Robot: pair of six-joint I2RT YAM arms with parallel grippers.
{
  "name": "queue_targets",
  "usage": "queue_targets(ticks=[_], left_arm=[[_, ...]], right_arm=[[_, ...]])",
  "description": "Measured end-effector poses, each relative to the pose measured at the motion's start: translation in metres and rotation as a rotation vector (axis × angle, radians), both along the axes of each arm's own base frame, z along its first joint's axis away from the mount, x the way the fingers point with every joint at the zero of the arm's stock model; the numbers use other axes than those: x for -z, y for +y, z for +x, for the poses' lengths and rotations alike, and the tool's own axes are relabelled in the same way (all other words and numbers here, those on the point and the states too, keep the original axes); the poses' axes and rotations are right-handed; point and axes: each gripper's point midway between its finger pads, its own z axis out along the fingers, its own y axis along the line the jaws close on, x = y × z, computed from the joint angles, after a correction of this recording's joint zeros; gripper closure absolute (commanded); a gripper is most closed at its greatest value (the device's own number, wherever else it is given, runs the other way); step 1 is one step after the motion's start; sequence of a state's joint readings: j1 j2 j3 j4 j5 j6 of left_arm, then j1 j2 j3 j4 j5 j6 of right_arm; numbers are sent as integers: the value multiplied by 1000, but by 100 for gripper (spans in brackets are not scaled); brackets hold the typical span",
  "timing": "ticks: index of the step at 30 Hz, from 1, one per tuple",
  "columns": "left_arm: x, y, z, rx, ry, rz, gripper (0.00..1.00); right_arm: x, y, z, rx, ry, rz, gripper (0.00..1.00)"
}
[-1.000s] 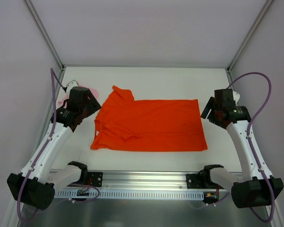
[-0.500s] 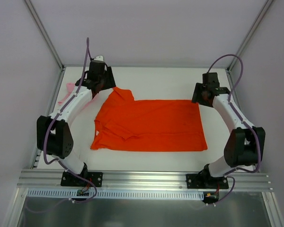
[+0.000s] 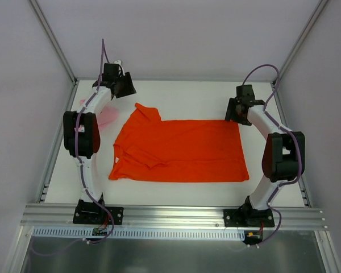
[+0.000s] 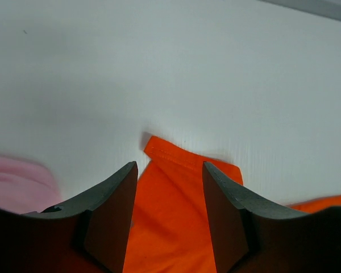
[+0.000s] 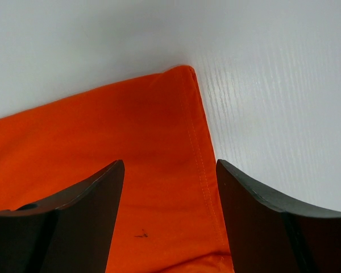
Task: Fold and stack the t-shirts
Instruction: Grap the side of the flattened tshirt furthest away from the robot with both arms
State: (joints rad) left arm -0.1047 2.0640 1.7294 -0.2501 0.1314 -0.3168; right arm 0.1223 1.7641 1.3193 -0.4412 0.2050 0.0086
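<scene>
Left end effector (image 4: 169,168), fingers spread with nothing between them, hovers over the tip of the far sleeve (image 4: 190,162) of the orange t-shirt (image 3: 182,149), toward the far left of the white counter (image 3: 187,94). The right end effector (image 5: 170,165), likewise spread and holding nothing, hangs above the shirt's far hem corner (image 5: 187,71) on the right. Neither one touches the cloth. The orange shirt lies flat across the middle of the counter. Its long axis runs left to right, with neck and sleeves pointing left and the straight hem to the right. The pink t-shirt (image 3: 106,117) lies bunched at the counter's left side, just beside the left arm (image 3: 82,133) and partly hidden by it, near the orange shirt's sleeve end.
</scene>
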Motion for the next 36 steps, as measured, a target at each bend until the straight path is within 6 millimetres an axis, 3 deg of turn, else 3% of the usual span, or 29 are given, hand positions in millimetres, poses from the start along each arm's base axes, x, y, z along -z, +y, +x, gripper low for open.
queue_targets(ticks=[6, 17, 27, 36], left_arm=[[37, -11, 16, 69, 64, -13, 50], [52, -12, 14, 86, 100, -6, 47], [94, -11, 8, 87, 198, 2, 48], [92, -12, 11, 90, 201, -2, 50]], right_arm=[[-5, 0, 5, -1, -18, 1, 30], [-5, -2, 5, 7, -21, -12, 30], [-5, -3, 6, 8, -23, -14, 30], [-5, -3, 6, 8, -23, -14, 30]])
